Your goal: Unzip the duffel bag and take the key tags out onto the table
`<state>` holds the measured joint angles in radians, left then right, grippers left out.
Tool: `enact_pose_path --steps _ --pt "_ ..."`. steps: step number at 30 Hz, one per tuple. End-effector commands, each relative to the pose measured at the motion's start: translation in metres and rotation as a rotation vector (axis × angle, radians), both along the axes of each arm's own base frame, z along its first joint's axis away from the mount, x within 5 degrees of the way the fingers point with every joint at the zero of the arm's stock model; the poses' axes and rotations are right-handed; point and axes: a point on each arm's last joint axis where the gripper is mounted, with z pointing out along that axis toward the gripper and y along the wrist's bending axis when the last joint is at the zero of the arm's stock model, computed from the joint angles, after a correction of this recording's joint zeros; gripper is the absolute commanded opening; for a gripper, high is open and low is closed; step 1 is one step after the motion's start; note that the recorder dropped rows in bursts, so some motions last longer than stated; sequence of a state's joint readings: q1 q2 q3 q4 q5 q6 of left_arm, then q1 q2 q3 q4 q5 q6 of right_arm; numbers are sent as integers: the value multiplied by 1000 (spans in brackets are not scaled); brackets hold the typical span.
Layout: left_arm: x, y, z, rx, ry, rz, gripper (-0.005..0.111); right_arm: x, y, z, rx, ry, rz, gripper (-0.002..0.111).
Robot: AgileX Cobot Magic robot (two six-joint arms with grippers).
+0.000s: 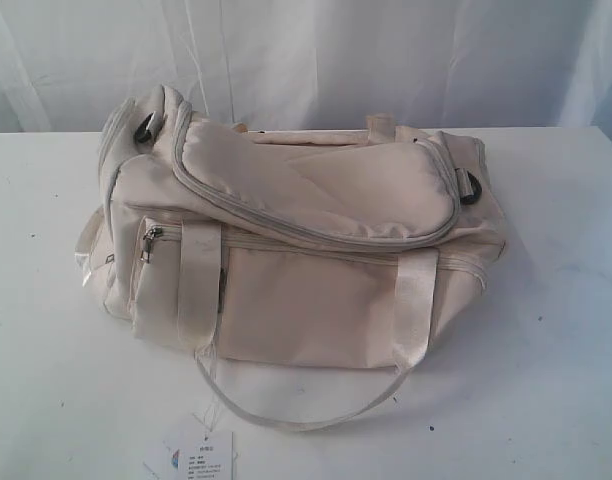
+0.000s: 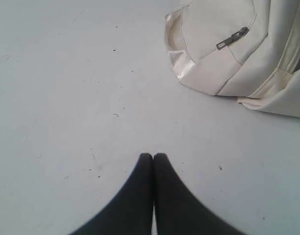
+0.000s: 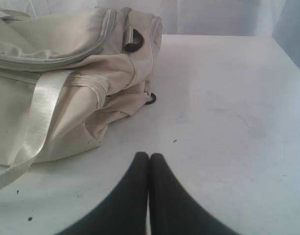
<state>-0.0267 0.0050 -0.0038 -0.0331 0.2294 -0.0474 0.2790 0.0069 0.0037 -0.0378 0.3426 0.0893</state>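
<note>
The cream-white duffel bag [image 1: 296,240] lies in the middle of the white table [image 1: 546,380], its top flap with grey zipper trim [image 1: 316,232] lying closed. The side pocket's zipper pull [image 1: 150,243] shows at the bag's left end, seen also as the pull [image 2: 232,38] in the left wrist view. The key tags are hidden. My left gripper [image 2: 153,155] is shut, empty, over bare table short of the bag's left end [image 2: 228,49]. My right gripper [image 3: 149,155] is shut, empty, beside the bag's right end [image 3: 81,83]. Neither gripper appears in the exterior view.
A white paper hang tag [image 1: 206,455] lies at the table's front edge, below the bag's looping webbing handle [image 1: 306,400]. Black D-rings [image 1: 469,187] sit at both bag ends. A white curtain [image 1: 316,50] hangs behind the table.
</note>
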Motion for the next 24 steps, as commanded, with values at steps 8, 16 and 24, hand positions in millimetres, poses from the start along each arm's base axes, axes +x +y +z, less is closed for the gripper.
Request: enact_pose_path --steps 8,16,24 --pt "3 0 9 -8 -111 5 0 0 0 4 -1 -35 1 0" --pt "2 6 56 -27 -643 60 0 1 2 40 107 -420 16 0" --pt "-17 10 90 -43 -1073 106 0 -8 0 67 192 -719 28 0"
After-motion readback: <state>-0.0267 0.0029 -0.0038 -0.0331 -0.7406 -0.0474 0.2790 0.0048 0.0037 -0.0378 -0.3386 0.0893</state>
